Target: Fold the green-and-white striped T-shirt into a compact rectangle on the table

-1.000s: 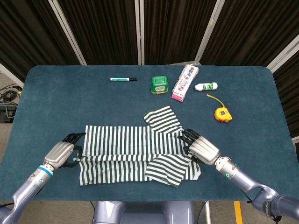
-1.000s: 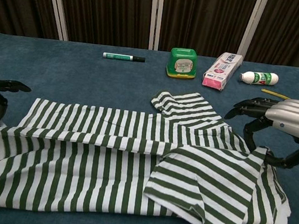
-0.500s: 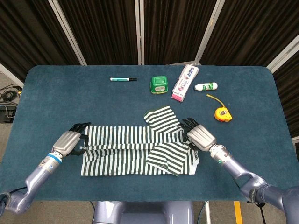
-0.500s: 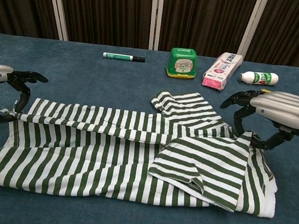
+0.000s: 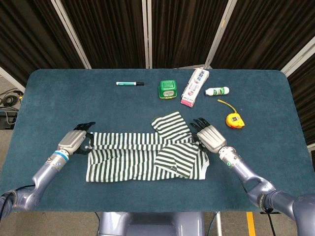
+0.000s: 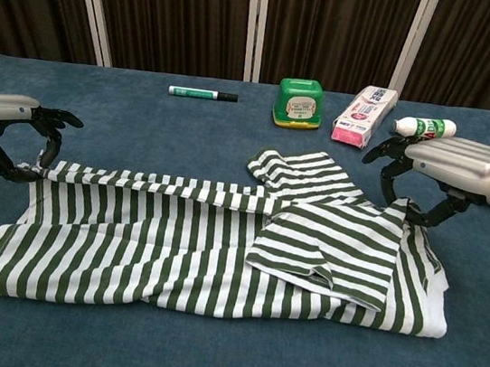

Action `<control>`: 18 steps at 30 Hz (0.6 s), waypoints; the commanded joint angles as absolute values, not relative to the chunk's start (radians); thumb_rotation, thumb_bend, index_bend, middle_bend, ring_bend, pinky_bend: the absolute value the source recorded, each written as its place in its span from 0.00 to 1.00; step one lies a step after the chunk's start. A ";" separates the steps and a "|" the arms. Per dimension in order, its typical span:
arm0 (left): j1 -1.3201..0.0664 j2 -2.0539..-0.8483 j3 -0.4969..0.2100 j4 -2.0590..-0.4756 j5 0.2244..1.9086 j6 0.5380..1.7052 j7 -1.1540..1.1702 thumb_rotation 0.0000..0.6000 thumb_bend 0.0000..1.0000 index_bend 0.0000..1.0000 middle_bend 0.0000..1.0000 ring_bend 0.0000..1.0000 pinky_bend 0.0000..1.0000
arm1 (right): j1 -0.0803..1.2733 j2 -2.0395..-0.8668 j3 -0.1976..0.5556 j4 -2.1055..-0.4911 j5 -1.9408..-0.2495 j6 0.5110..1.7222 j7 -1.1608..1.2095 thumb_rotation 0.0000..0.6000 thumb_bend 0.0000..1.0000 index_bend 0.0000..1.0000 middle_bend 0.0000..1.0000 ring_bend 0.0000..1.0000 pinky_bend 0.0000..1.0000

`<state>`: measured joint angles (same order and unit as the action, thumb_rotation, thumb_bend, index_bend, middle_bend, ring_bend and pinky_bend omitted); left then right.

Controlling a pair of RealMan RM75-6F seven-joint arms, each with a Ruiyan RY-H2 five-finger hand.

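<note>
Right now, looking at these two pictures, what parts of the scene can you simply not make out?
- Tape measure: in the chest view, hidden behind the right hand.
- Pink box and white bottle: print too small to read in either view.
- T-shirt: its lower layers are covered by the folded cloth.
- Left hand: the chest view's edge cuts off its wrist.

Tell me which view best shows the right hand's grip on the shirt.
The chest view: the right hand shows side-on, fingers pinching the T-shirt edge. The head view shows mostly the hand's back, hiding the pinch.
</note>
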<state>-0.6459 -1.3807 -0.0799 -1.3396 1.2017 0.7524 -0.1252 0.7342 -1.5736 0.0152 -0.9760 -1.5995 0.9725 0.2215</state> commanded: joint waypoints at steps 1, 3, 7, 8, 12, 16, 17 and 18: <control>-0.649 -1.404 -0.101 -1.314 1.187 0.756 -0.144 1.00 0.47 0.83 0.00 0.00 0.00 | 0.740 -1.587 0.025 -0.963 -1.585 0.960 0.216 1.00 0.42 0.77 0.13 0.00 0.00; -0.652 -1.421 -0.102 -1.289 1.198 0.754 -0.158 1.00 0.47 0.83 0.00 0.00 0.00 | 0.746 -1.600 0.032 -0.951 -1.574 0.950 0.209 1.00 0.42 0.77 0.13 0.00 0.00; -0.659 -1.440 -0.106 -1.261 1.204 0.749 -0.162 1.00 0.47 0.83 0.00 0.00 0.00 | 0.756 -1.613 0.040 -0.935 -1.565 0.939 0.195 1.00 0.42 0.77 0.13 0.00 0.00; -0.661 -1.444 -0.108 -1.256 1.202 0.747 -0.161 1.00 0.47 0.83 0.00 0.00 0.00 | 0.758 -1.615 0.042 -0.931 -1.563 0.936 0.192 1.00 0.42 0.77 0.13 0.00 0.00; -0.666 -1.456 -0.118 -1.233 1.180 0.741 -0.149 1.00 0.47 0.83 0.00 0.00 0.00 | 0.765 -1.622 0.047 -0.923 -1.556 0.930 0.191 1.00 0.42 0.77 0.13 0.00 0.00; -0.672 -1.463 -0.126 -1.212 1.150 0.727 -0.128 1.00 0.47 0.83 0.00 0.00 0.00 | 0.774 -1.628 0.046 -0.912 -1.555 0.919 0.185 1.00 0.42 0.77 0.13 0.00 0.00; -0.673 -1.464 -0.127 -1.209 1.144 0.722 -0.127 1.00 0.47 0.83 0.00 0.00 0.00 | 0.776 -1.631 0.047 -0.909 -1.553 0.917 0.185 1.00 0.42 0.77 0.13 0.00 0.00; -0.674 -1.466 -0.128 -1.206 1.140 0.717 -0.126 1.00 0.47 0.82 0.00 0.00 0.00 | 0.779 -1.634 0.048 -0.906 -1.551 0.914 0.185 1.00 0.42 0.77 0.13 0.00 0.00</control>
